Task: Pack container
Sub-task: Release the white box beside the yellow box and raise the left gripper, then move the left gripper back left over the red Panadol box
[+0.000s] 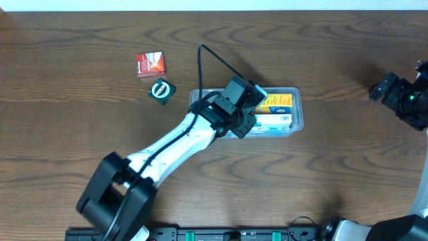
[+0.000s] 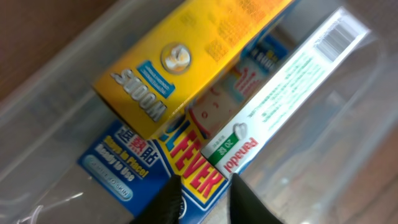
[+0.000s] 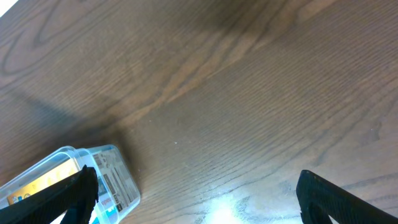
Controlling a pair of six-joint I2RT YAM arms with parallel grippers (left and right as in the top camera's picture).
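Left gripper (image 2: pixel 206 190): low over the container (image 1: pixel 299 112), jaws narrowly parted, clasping nothing visible. Right gripper (image 3: pixel 211 199): spread wide, empty, well apart from the container. The container sits mid-surface (image 1: pixel 67 120), holding a yellow box and a white box (image 2: pixel 280 93) side by side on a blue box. A red box (image 1: pixel 150 64) and a green packet (image 1: pixel 161 90) lie outside. Recommendation: part the jaws fully and lift straight up, clear of the yellow box. Then fetch the nearer green packet.
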